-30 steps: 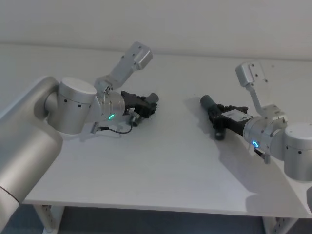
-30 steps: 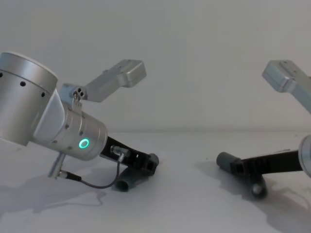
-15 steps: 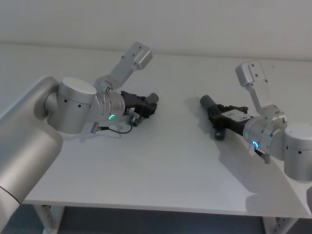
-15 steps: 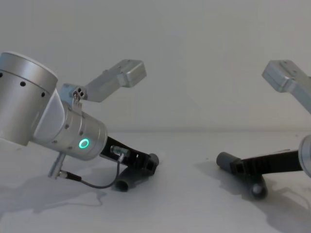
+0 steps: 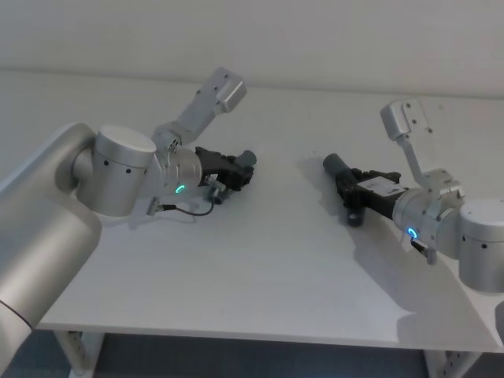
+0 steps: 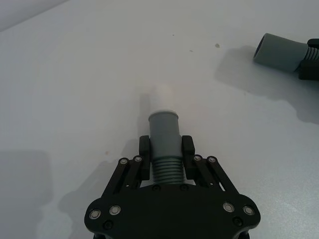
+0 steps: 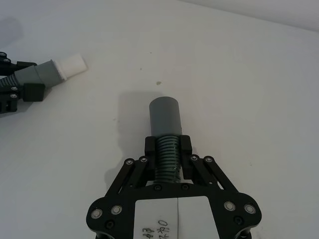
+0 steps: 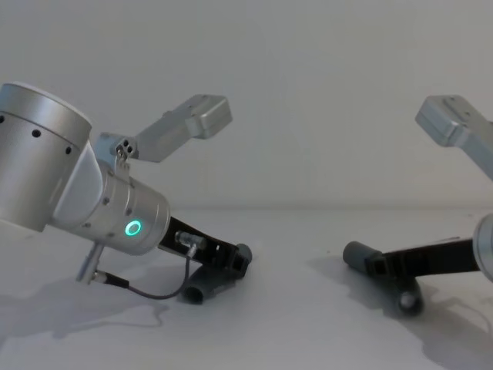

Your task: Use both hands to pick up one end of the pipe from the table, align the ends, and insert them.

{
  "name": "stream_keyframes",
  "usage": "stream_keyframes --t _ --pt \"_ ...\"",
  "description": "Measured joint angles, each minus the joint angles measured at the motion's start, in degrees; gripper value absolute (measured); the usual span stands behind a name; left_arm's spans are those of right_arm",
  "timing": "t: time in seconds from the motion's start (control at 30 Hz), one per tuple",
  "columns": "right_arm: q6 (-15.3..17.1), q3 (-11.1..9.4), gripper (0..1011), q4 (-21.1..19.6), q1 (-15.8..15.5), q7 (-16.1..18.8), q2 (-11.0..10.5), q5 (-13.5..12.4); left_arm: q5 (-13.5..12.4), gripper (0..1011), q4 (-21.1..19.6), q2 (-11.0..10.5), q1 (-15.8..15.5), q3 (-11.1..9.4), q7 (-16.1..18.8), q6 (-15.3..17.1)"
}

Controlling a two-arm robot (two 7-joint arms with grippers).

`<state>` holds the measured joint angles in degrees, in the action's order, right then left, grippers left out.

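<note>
- Left pipe piece (image 6: 164,133): dark grey, ribbed just behind where it is gripped, with a narrower white tip (image 6: 162,96) at the free end. It sits in the left half of the bench (image 5: 268,268), nearer the far edge than the near one.
- In the chest view this piece (image 8: 202,290) slopes down, lower end at the bench surface; cannot tell if it touches.
- Right pipe piece (image 7: 165,118): dark grey, plain round free end, ribbed section between the fingers. It sits in the right half of the bench, about as far back as the left piece.
- The two pieces are well apart, with bare bench between them. The free ends point roughly toward each other but are not lined up.
- Left gripper (image 6: 165,152): narrow, clamped on the smooth end section of the left pipe piece, one finger (image 6: 144,149) against each side.
- Right gripper (image 7: 167,148): narrow, clamped on the ribbed part of the right pipe piece in the same way.
- Left arm reaches in from the bench's left side, green ring (image 5: 180,189) lit; a thin black cable (image 8: 154,291) loops below it.
- Right arm reaches in from the right edge, blue ring (image 5: 412,232) lit.
</note>
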<state>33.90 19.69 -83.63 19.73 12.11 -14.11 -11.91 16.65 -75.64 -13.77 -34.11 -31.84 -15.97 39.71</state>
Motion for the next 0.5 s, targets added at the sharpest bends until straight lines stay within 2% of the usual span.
stream_keyframes --t 0.17,0.37,0.5 --pt "-0.6 0.0 274 -0.2 -0.1 0.0 -0.1 0.3 -0.5 368 0.3 -0.1 -0.4 -0.5 -0.6 -0.7" --pt "-2.3 0.0 274 -0.9 -0.5 -0.3 -0.5 1.2 -2.2 368 1.0 -0.6 -1.7 -2.1 -2.1 -3.7" --pt "-4.9 -0.1 274 -1.9 -1.1 -1.0 -1.2 2.5 -3.4 368 1.3 -1.0 -2.6 -3.3 -2.9 -5.6"
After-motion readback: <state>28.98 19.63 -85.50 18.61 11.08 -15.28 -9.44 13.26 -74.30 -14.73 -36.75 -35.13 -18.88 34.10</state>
